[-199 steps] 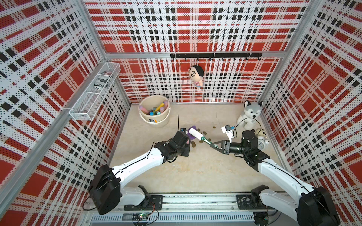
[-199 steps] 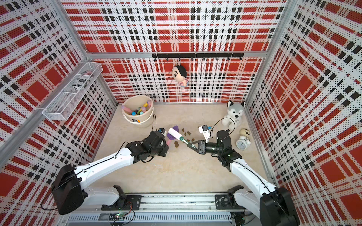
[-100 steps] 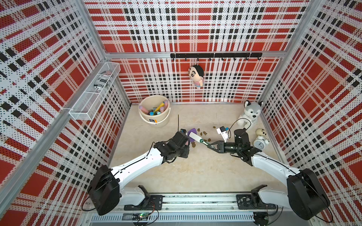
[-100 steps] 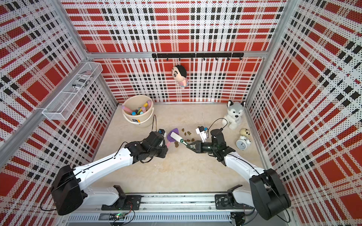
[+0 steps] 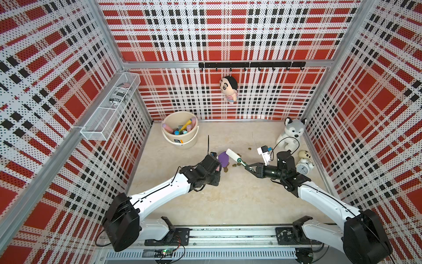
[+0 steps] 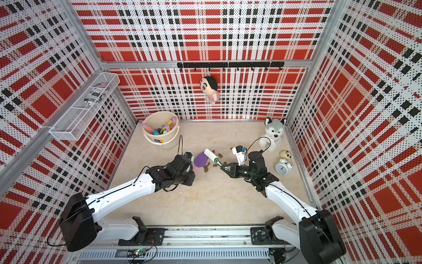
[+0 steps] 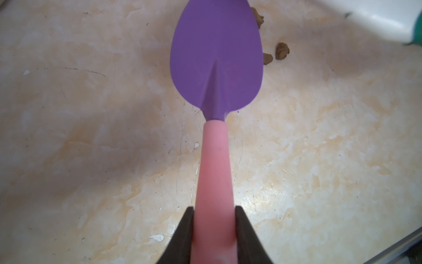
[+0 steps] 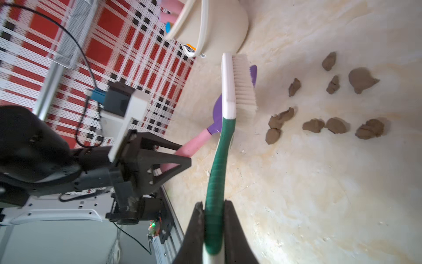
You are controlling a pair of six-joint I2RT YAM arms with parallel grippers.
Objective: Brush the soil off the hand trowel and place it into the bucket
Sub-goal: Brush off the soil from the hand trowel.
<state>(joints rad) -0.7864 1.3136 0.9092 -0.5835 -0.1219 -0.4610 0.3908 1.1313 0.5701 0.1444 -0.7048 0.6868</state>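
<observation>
- The bucket [image 5: 190, 142] waits at the table's [image 5: 228, 201] 11 o'clock, mouth up for the drop.
- My left tool [image 7: 214, 219] is clamped on the trowel's [image 7: 217, 57] pink handle, presenting a clean-looking blade.
- The soil [image 8: 315, 125] lies at the blade's 3 o'clock.
- My right tool [image 8: 213, 212] pinches the brush [image 8: 228, 91] handle tight, head over the blade for sweeping.

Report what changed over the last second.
The right gripper, shut on the brush, edged toward the trowel, re-angling the brush. Nothing was grasped or released. The left gripper and trowel shifted slightly; the soil and bucket stayed put.
</observation>
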